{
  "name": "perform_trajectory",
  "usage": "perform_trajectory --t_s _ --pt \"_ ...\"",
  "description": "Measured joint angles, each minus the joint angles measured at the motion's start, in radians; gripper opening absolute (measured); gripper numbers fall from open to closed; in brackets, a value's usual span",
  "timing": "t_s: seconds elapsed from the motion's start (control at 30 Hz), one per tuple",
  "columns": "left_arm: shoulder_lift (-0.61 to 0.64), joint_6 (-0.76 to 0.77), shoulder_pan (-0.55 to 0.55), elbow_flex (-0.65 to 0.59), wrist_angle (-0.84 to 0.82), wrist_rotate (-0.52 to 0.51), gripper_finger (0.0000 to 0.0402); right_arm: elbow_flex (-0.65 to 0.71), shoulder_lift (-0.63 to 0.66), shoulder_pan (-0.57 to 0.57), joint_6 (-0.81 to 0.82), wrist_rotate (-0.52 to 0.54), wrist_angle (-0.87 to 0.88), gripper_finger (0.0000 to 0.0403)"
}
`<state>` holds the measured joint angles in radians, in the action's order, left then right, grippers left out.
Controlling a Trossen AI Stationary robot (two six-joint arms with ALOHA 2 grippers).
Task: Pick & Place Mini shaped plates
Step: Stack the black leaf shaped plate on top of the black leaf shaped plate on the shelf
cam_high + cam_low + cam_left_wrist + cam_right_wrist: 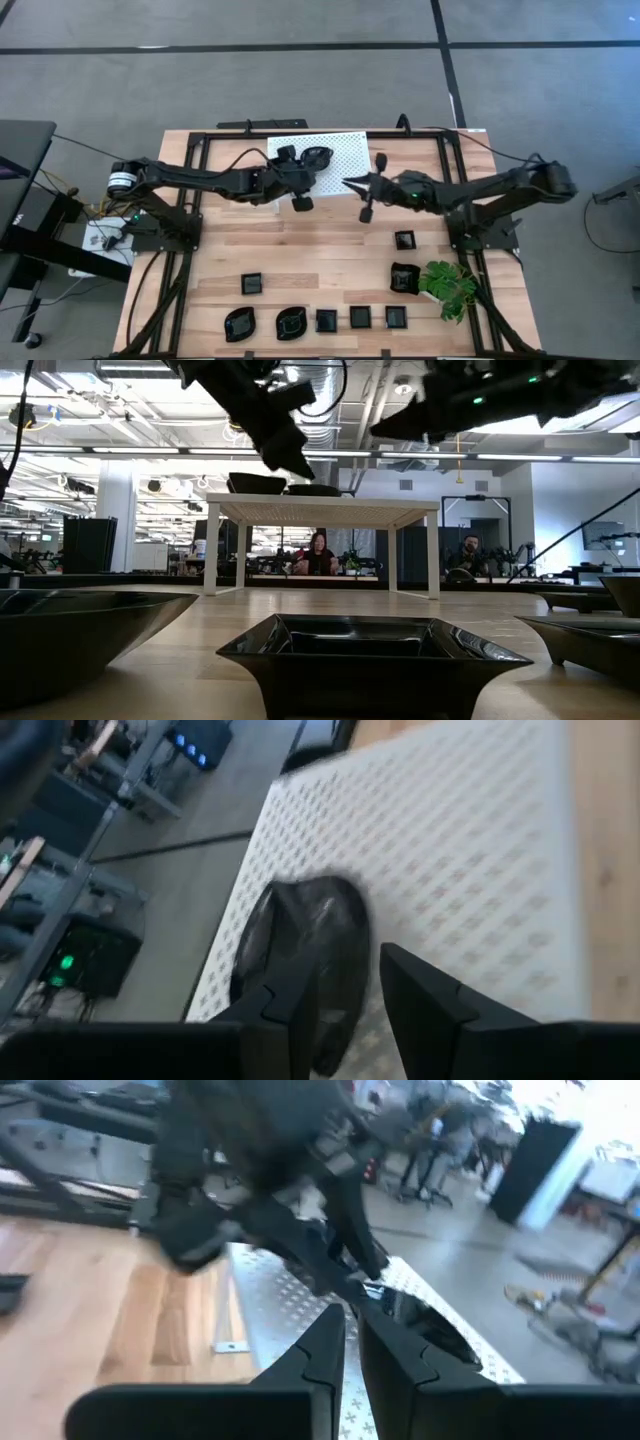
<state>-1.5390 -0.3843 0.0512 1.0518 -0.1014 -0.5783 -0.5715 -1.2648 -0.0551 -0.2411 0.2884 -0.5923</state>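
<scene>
A glossy black mini shaped plate [322, 153] lies on the raised white perforated rack [345, 150] at the table's far middle. My left gripper [308, 165] reaches in from the left and is part open over the plate's rim, as the left wrist view shows [345, 965]. The low view shows a second dark dish [257, 483] on the rack, left of that gripper. My right gripper [348, 183] hovers just right of the rack's near edge, shut and empty, pointing at the left gripper. Several more black plates [326, 320] rest on the near part of the table. My left gripper has nothing between its fingers, which are above the plate. The fingers slant down from the table's left. The plate lies on the rack [450, 850].
A green leafy plant [448, 285] stands at the near right beside two plates [404, 278]. Black frame bars run along the table's left and right sides. Bare wood lies between the rack and the near rows of plates. People sit in the room beyond the table.
</scene>
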Motion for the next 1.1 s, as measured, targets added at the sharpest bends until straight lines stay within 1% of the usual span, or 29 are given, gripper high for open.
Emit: perform_trajectory --t_s 0.2,0.4,0.5,0.57,0.63,0.73,0.83,0.93,1.1 --pt "0.038 0.000 -0.074 0.000 0.022 0.002 0.0110 -0.085 -0.161 -0.062 0.023 0.000 0.001 0.0004" --pt "0.100 0.006 -0.150 0.000 0.037 0.003 0.0110 -0.184 -0.310 -0.095 0.030 0.000 0.001 0.0004" --pt "0.130 0.068 -0.187 0.000 0.029 0.003 0.0110 -0.223 -0.339 -0.090 0.000 0.001 0.024 0.0002" --pt "0.143 0.151 -0.217 0.000 0.021 0.021 0.0110 -0.235 -0.317 -0.076 -0.023 0.003 0.073 0.0002" --pt "0.154 0.215 -0.250 0.000 0.001 0.071 0.0110 -0.256 -0.285 -0.056 -0.027 0.001 0.114 0.0004" --pt "0.158 0.275 -0.316 0.000 -0.008 0.156 0.0105 -0.268 -0.198 -0.016 -0.027 0.001 0.219 0.0003" --pt "0.153 0.332 -0.399 0.000 -0.025 0.196 0.0099 -0.269 -0.109 0.033 -0.027 0.001 0.345 0.0002" --pt "0.139 0.414 -0.488 0.000 -0.062 0.195 0.0095 -0.269 -0.035 0.089 -0.002 0.001 0.454 0.0002" --pt "0.096 0.608 -0.613 0.000 -0.134 0.182 0.0094 -0.270 0.034 0.175 0.054 0.000 0.545 0.0007"
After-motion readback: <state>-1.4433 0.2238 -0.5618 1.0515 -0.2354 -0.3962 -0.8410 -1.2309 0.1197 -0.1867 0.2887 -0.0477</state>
